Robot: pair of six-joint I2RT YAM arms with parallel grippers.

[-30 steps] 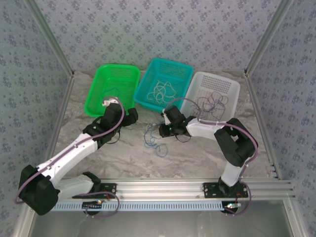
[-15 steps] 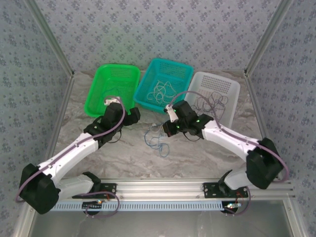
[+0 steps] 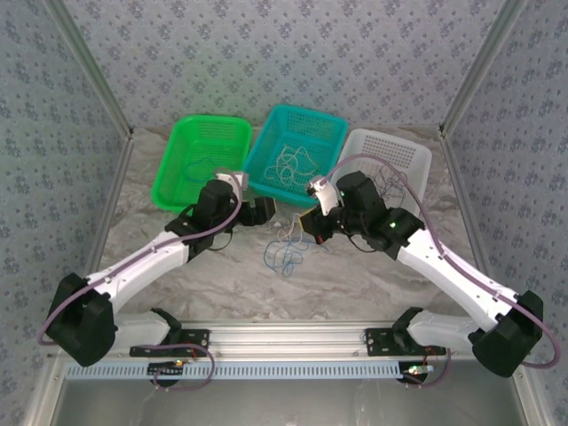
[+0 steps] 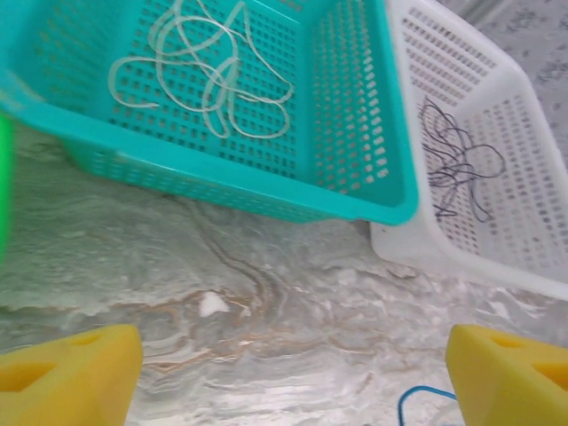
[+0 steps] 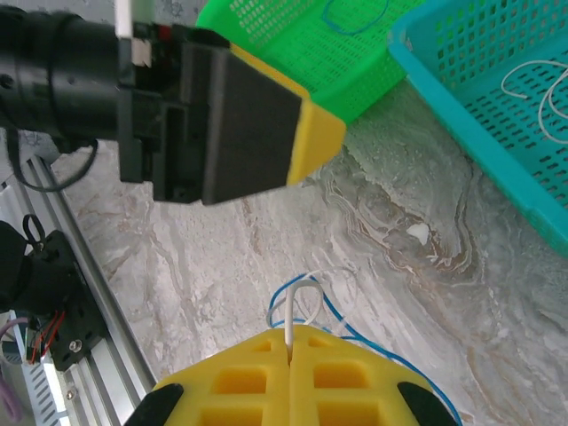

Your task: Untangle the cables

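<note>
A tangle of thin blue and white cables lies on the marble table in front of the baskets. My right gripper is shut on a white cable that loops out of its yellow jaws, with a blue cable trailing beside it. In the top view the right gripper hangs just above the tangle. My left gripper sits close to its left, open with nothing between its yellow fingers. A blue loop shows near the left gripper's right finger.
Three baskets stand at the back. The green basket holds a blue cable, the teal basket holds white cables, and the white basket holds dark cables. Aluminium rail runs along the near edge.
The right arm has stretched out and carried its shut gripper with the white cable up. The left gripper has moved right toward the tangle, its jaws slightly narrower.
</note>
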